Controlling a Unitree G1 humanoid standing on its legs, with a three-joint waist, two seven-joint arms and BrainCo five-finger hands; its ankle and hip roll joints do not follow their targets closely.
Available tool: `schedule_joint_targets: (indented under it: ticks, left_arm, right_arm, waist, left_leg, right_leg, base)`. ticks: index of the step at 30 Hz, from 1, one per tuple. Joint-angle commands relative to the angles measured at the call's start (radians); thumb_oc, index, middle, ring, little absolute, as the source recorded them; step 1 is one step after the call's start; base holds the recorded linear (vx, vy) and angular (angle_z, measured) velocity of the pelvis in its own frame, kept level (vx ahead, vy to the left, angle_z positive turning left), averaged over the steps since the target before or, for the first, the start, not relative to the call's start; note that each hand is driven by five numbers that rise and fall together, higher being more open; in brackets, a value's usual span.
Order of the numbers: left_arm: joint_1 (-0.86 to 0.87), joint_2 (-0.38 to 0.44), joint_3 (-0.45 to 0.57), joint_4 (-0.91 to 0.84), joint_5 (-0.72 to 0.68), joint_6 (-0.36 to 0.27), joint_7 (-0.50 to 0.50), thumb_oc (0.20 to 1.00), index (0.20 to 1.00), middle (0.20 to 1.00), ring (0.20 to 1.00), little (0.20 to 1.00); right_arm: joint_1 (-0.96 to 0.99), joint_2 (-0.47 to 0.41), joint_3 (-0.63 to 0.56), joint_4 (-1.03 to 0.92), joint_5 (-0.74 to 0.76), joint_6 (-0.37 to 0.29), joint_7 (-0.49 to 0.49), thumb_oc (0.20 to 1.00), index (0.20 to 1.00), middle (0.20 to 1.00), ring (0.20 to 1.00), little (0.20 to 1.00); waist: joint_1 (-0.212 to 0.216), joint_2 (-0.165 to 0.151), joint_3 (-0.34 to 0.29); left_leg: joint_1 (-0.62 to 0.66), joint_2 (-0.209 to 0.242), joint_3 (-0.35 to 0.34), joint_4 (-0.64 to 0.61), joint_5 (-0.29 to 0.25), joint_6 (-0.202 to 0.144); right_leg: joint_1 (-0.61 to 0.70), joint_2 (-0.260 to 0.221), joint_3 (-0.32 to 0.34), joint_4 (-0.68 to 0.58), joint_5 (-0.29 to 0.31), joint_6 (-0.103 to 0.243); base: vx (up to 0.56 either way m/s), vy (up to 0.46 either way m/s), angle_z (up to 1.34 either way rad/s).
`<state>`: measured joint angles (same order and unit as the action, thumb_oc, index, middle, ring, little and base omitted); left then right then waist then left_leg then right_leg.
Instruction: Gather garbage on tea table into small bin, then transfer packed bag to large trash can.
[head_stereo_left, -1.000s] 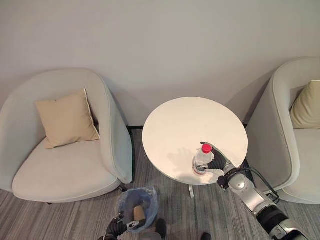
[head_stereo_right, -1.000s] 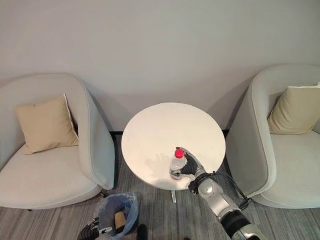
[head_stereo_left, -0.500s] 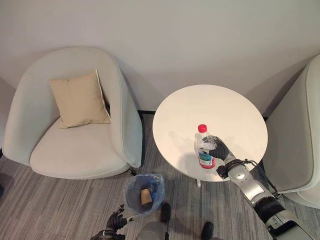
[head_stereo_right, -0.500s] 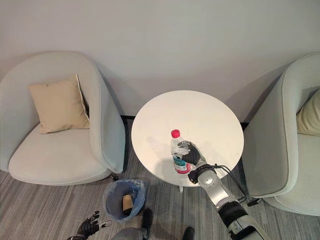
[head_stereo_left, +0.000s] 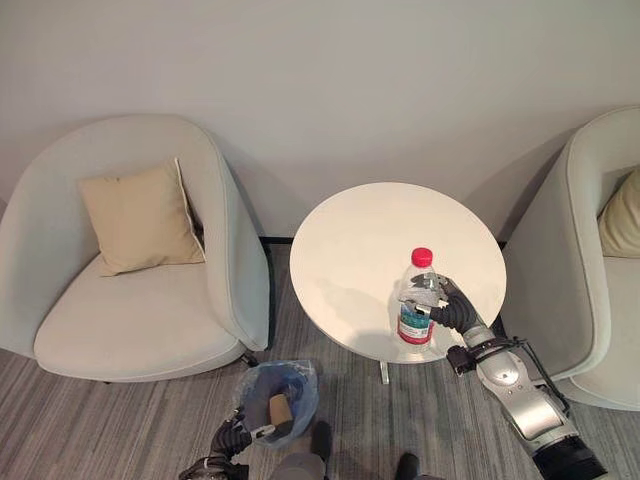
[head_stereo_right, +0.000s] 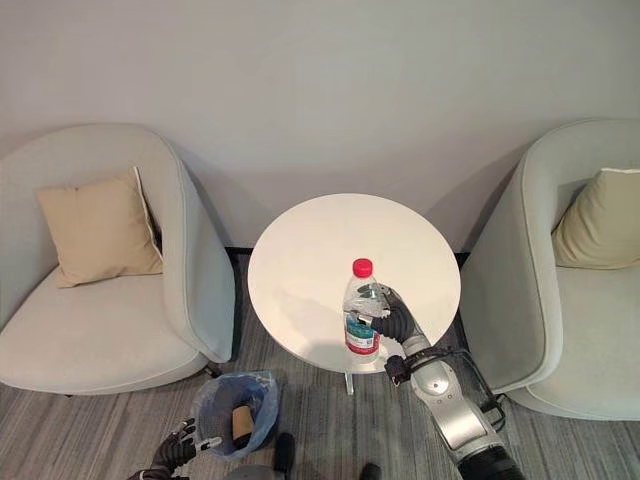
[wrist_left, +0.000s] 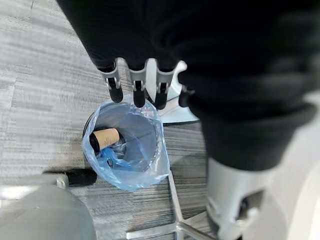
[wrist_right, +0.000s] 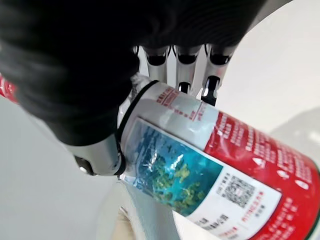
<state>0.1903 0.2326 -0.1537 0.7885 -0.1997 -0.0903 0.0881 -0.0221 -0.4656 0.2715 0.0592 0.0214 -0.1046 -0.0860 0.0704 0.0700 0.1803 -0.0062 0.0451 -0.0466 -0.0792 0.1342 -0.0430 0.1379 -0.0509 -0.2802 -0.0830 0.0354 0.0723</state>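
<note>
Bottle (head_stereo_left: 415, 298): clear plastic, red cap, red and blue label, upright over the near right part of the round white counter (head_stereo_left: 350, 240). Whether its base touches the counter top cannot be told. Right hand (head_stereo_left: 447, 309) is clamped round the bottle's middle, fingers (wrist_right: 186, 70) curled over the label, as the right wrist view shows from close.

Small bin (head_stereo_left: 276, 395): on the grey striped floor (head_stereo_left: 120, 420), just off the counter's near left edge, lined with a blue plastic bag (wrist_left: 150, 170). A brown paper cup (wrist_left: 105, 138) lies inside it, against the wall of the liner.

Left hand (head_stereo_left: 229, 437): well above the floor, just beside the bin on its near side. Fingers (wrist_left: 136, 90) straight and apart above the bin's rim, holding nothing.

Surroundings: pale armchair (head_stereo_left: 130, 330) with a tan cushion (head_stereo_left: 140, 216) to the left of the counter; second armchair (head_stereo_right: 560, 330) with an olive cushion (head_stereo_right: 598, 216) to the right.
</note>
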Motion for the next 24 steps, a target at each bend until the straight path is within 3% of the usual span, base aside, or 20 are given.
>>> schedule_joint_targets:
  ticks: [1, 4, 6, 8, 10, 11, 15, 18, 19, 20, 21, 22, 24]
  left_arm:
    - [-0.069, 0.042, 0.012, 0.025, -0.038, -0.028, 0.015, 1.000, 1.000, 1.000, 1.000, 1.000]
    - [-0.070, 0.037, 0.006, 0.022, -0.042, -0.029, 0.016, 1.000, 1.000, 1.000, 1.000, 1.000]
    - [-0.069, 0.029, -0.005, 0.023, -0.023, -0.028, 0.014, 1.000, 1.000, 1.000, 1.000, 1.000]
    - [-0.070, 0.028, -0.005, 0.023, -0.023, -0.028, 0.014, 1.000, 1.000, 1.000, 1.000, 1.000]
    - [-0.071, 0.028, -0.011, 0.016, -0.010, -0.027, 0.011, 1.000, 1.000, 1.000, 1.000, 1.000]
    - [-0.071, 0.028, -0.011, 0.016, -0.010, -0.027, 0.011, 1.000, 1.000, 1.000, 1.000, 1.000]
    - [-0.062, 0.025, -0.014, 0.036, 0.022, -0.019, 0.005, 1.000, 1.000, 1.000, 1.000, 1.000]
    - [-0.060, 0.030, -0.009, 0.035, 0.024, -0.016, 0.001, 1.000, 1.000, 1.000, 1.000, 1.000]
    - [-0.064, 0.039, -0.001, 0.035, 0.021, -0.016, 0.005, 1.000, 1.000, 1.000, 1.000, 1.000]
    - [-0.085, 0.063, 0.013, 0.022, 0.018, -0.018, 0.013, 1.000, 1.000, 1.000, 1.000, 1.000]
    - [-0.086, 0.063, 0.013, 0.022, 0.018, -0.018, 0.013, 1.000, 1.000, 1.000, 1.000, 1.000]
    - [-0.094, 0.069, 0.011, 0.003, 0.015, -0.026, 0.014, 1.000, 1.000, 1.000, 1.000, 1.000]
    - [-0.097, 0.069, 0.007, 0.001, 0.017, -0.026, 0.013, 1.000, 1.000, 1.000, 1.000, 1.000]
  right_arm:
    - [-0.070, -0.001, -0.017, -0.085, 0.019, -0.096, -0.017, 0.200, 0.200, 0.200, 0.200, 0.200]
    - [-0.074, -0.005, -0.017, -0.075, 0.006, -0.092, -0.028, 0.200, 0.200, 0.200, 0.200, 0.200]
    - [-0.079, -0.009, -0.028, -0.066, -0.016, -0.084, -0.056, 0.200, 0.200, 0.200, 0.200, 0.200]
    - [-0.080, -0.009, -0.029, -0.066, -0.016, -0.084, -0.056, 0.200, 0.200, 0.200, 0.200, 0.200]
    - [-0.084, -0.013, -0.045, -0.064, -0.028, -0.073, -0.068, 0.200, 0.200, 0.200, 0.200, 0.200]
    - [-0.084, -0.013, -0.045, -0.064, -0.028, -0.073, -0.068, 0.200, 0.200, 0.200, 0.200, 0.200]
    - [-0.098, 0.003, -0.048, -0.048, -0.046, -0.058, -0.068, 0.200, 0.200, 0.200, 0.200, 0.200]
    - [-0.105, 0.013, -0.037, -0.040, -0.056, -0.052, -0.061, 0.200, 0.200, 0.200, 0.200, 0.200]
    - [-0.126, 0.031, -0.018, -0.031, -0.063, -0.053, -0.059, 0.200, 0.200, 0.200, 0.200, 0.200]
    - [-0.137, 0.048, 0.003, -0.030, -0.067, -0.054, -0.053, 0.200, 0.200, 0.200, 0.200, 0.200]
    - [-0.137, 0.048, 0.003, -0.030, -0.067, -0.053, -0.053, 0.200, 0.200, 0.200, 0.200, 0.200]
    - [-0.127, 0.048, 0.008, -0.037, -0.069, -0.054, -0.044, 0.200, 0.200, 0.200, 0.200, 0.200]
    - [-0.122, 0.046, 0.006, -0.038, -0.070, -0.053, -0.044, 0.200, 0.200, 0.200, 0.200, 0.200]
  waist:
    - [0.009, -0.062, -0.017]
    - [0.011, -0.063, -0.008]
    - [-0.001, -0.066, -0.003]
    - [-0.002, -0.065, -0.006]
    - [-0.010, -0.067, -0.009]
    - [-0.011, -0.067, -0.009]
    - [-0.013, -0.066, -0.035]
    - [-0.010, -0.067, -0.040]
    - [-0.005, -0.066, -0.031]
    - [-0.008, -0.065, -0.013]
    - [-0.007, -0.064, -0.016]
    - [-0.028, -0.065, -0.002]
    - [-0.035, -0.066, -0.001]
  left_leg:
    - [-0.028, -0.007, 0.014, 0.097, -0.113, -0.058]
    - [-0.062, -0.009, 0.036, 0.127, -0.108, -0.062]
    - [-0.074, 0.016, 0.159, 0.151, -0.118, -0.034]
    - [-0.080, 0.016, 0.158, 0.150, -0.115, -0.033]
    - [-0.066, 0.024, 0.223, 0.150, -0.132, -0.022]
    - [-0.066, 0.024, 0.223, 0.150, -0.132, -0.022]
    - [-0.028, -0.002, 0.242, 0.125, -0.166, 0.001]
    - [-0.014, -0.019, 0.239, 0.116, -0.180, 0.017]
    - [-0.003, -0.028, 0.239, 0.112, -0.194, 0.037]
    - [0.006, -0.036, 0.233, 0.107, -0.202, 0.054]
    - [0.001, -0.035, 0.234, 0.106, -0.200, 0.055]
    - [0.019, -0.054, 0.202, 0.091, -0.201, 0.062]
    - [0.019, -0.060, 0.188, 0.088, -0.200, 0.064]
  right_leg:
    - [0.025, -0.011, 0.020, 0.027, -0.191, -0.011]
    - [0.025, -0.018, -0.005, 0.019, -0.183, -0.011]
    - [0.028, -0.040, -0.064, 0.014, -0.176, -0.006]
    - [0.023, -0.040, -0.065, 0.014, -0.173, -0.005]
    - [0.029, -0.059, -0.107, 0.022, -0.169, 0.001]
    - [0.029, -0.059, -0.107, 0.022, -0.170, 0.001]
    - [0.036, -0.092, -0.123, 0.051, -0.170, 0.028]
    - [0.013, -0.113, -0.102, 0.104, -0.177, 0.037]
    - [-0.035, -0.136, -0.077, 0.199, -0.180, 0.048]
    - [-0.129, -0.140, -0.010, 0.328, -0.166, 0.069]
    - [-0.134, -0.139, -0.009, 0.326, -0.163, 0.068]
    - [-0.177, -0.083, 0.089, 0.291, -0.163, 0.061]
    - [-0.190, -0.061, 0.119, 0.267, -0.155, 0.053]
  base:
    - [-0.07, -0.018, 0.18]
    - [-0.07, 0.005, 0.46]
    - [-0.05, 0.098, 0.78]
    - [0.01, 0.073, 1.00]
    - [0.04, 0.114, 0.62]
    - [0.09, 0.193, 0.52]
    - [0.14, 0.229, 0.43]
    - [0.07, 0.188, 0.12]
    - [0.11, 0.383, 0.00]
    - [0.08, 0.296, -0.20]
    - [0.12, 0.212, -0.24]
    - [0.07, 0.070, 0.01]
    - [0.07, 0.041, 0.21]
